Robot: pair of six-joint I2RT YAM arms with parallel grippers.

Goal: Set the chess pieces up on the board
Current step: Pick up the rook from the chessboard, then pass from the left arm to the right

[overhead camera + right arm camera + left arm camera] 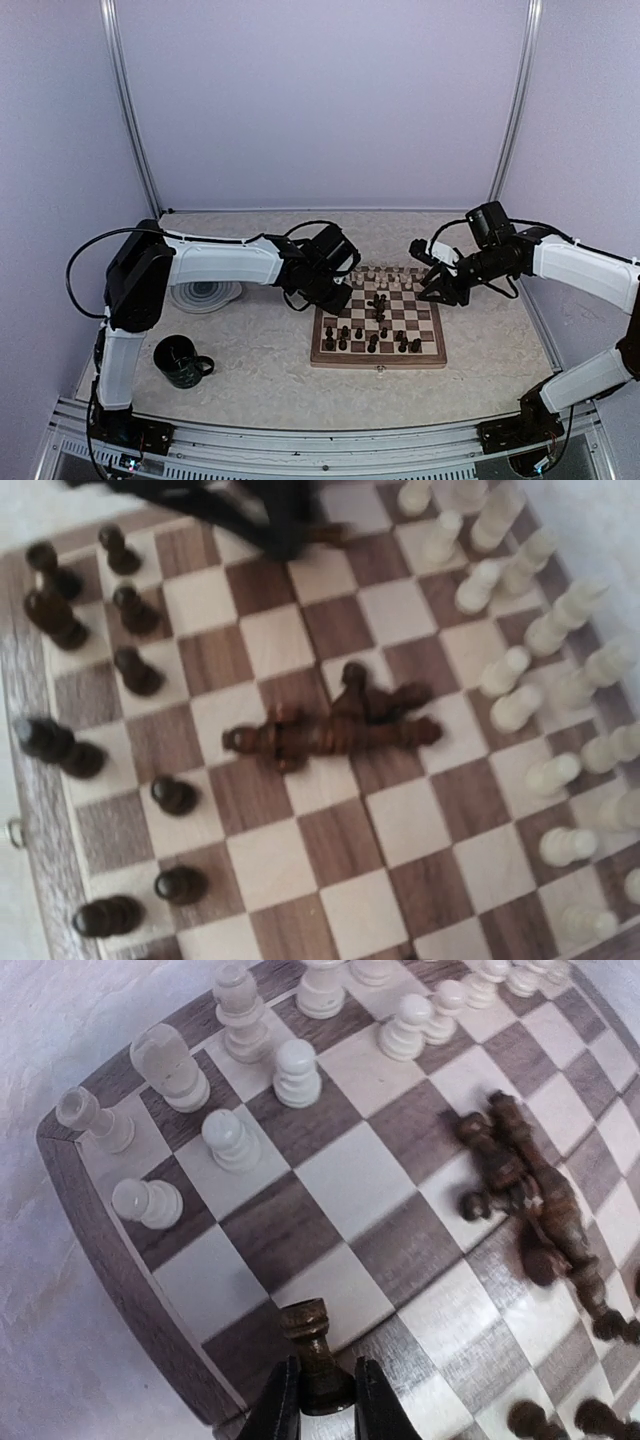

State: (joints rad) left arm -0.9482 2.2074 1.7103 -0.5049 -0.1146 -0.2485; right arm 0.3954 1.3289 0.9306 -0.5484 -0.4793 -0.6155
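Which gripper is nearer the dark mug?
Left. The left gripper, pinching a dark rook, is over the board's left edge, right of the mug; the right gripper is by the board's far-right corner.

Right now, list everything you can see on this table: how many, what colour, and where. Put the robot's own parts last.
square wooden chessboard: one, dark brown and cream checks, centre-right of the table
small cream chess pieces: many, standing on the board's far rows
small dark brown chess pieces: several, standing on the near rows
toppled dark pieces: a few, heaped mid-board, count unclear
dark rook: one, upright at the board's left edge, gripped
dark glazed mug: one, near left
round grey swirl-patterned plate: one, left of the board
left gripper: closed on the dark rook
right gripper: looks open and empty, at the board's far right corner
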